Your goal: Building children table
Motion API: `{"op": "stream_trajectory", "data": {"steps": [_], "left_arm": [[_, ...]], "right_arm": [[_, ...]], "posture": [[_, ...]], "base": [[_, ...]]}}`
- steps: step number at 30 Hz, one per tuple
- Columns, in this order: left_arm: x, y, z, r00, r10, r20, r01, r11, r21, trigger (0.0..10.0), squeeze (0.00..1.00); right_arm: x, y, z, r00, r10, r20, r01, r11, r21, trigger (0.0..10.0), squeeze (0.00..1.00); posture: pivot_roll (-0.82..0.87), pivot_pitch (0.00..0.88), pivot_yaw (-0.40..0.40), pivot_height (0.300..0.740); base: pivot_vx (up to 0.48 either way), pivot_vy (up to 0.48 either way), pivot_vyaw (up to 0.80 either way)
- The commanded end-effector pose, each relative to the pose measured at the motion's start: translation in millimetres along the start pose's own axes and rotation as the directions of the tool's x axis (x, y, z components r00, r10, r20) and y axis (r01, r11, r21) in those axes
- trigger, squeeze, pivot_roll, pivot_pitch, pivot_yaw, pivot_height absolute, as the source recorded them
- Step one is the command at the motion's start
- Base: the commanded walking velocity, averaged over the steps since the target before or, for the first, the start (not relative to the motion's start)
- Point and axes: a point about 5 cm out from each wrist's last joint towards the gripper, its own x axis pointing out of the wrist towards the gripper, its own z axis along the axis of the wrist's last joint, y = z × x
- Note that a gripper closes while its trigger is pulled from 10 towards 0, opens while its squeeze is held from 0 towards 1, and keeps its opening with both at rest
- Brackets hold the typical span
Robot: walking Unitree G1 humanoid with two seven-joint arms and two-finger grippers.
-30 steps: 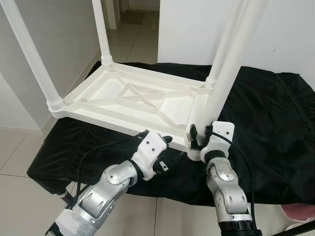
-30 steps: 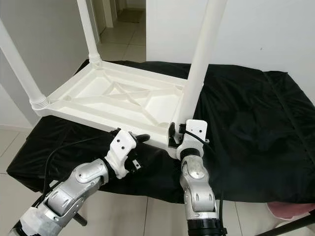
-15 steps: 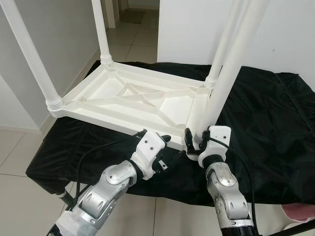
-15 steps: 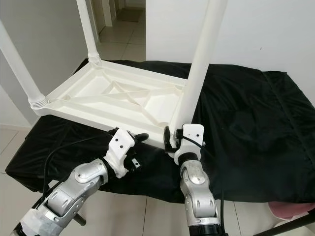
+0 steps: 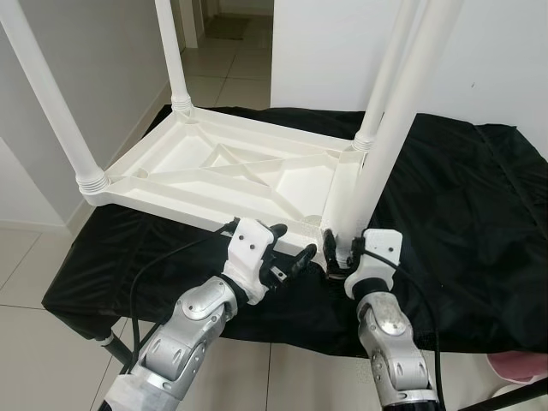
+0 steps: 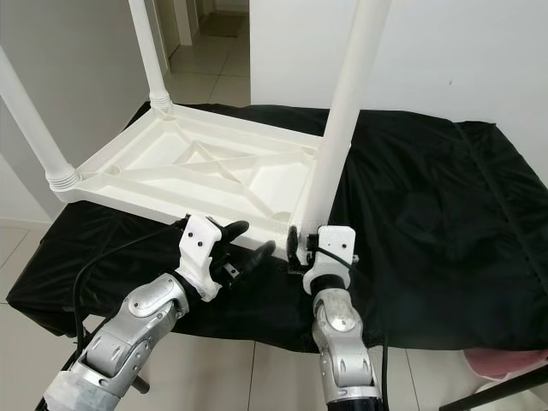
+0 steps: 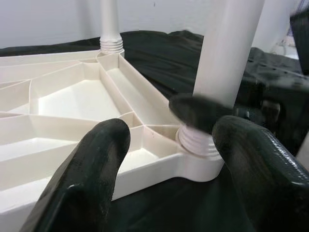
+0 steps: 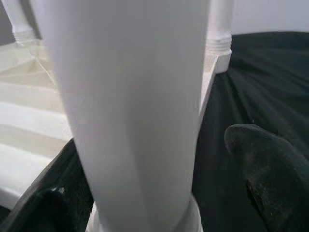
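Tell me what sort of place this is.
Probably a room in a home: pale tiled floor, plain white walls and a corridor leading off behind. An upturned white plastic table lies on a surface draped in black cloth.

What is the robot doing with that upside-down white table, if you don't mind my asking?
It is assembling a white plastic children's table, which lies upside down on a black cloth. All four legs stand in their corner sockets. The right gripper is at the base of the nearest leg, its open fingers on either side of the leg. The left gripper is open beside the tabletop's near edge, close to that same corner.
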Motion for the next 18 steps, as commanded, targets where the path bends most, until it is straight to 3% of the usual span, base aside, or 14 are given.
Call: {"op": "stream_trajectory", "data": {"steps": [1,5,12,14,18], "left_arm": [[-4.5,8.2,-3,0.991,0.133,-0.021,-0.133,0.991,0.005,10.0,0.0],[-8.0,1.0,3,0.999,0.027,-0.044,-0.03,0.997,-0.076,10.0,0.0],[-12.7,-11.3,3,0.992,-0.096,-0.085,0.094,0.995,-0.024,10.0,0.0],[-10.5,-14.7,5,0.989,-0.129,-0.074,0.13,0.991,0.007,10.0,0.0],[-9.4,-18.4,5,0.984,-0.161,-0.075,0.163,0.987,0.015,10.0,0.0]], "right_arm": [[1.8,-1.3,-1,1.0,0.012,-0.001,-0.012,1.0,0.009,10.0,0.0],[14.3,-8.6,5,0.996,0.087,0.014,-0.087,0.996,-0.035,10.0,0.0],[27.4,-10.8,7,0.969,0.248,-0.009,-0.248,0.964,-0.091,10.0,0.0],[28.6,-8.4,2,0.932,0.36,-0.051,-0.363,0.926,-0.098,10.0,0.0],[28.0,-7.1,-1,0.893,0.443,-0.078,-0.45,0.884,-0.129,10.0,0.0]], "posture": [[-0.04,0.022,0.011,0.74],[-0.03,0.021,0.004,0.74],[-0.03,0.015,-0.004,0.74],[-0.03,0.008,-0.01,0.74],[-0.02,0.009,-0.012,0.74]], "base": [[0.0,0.0,0.0],[0.0,0.0,0.0],[0.0,0.0,0.0],[0.0,0.0,0.0],[0.0,0.0,0.0]]}}
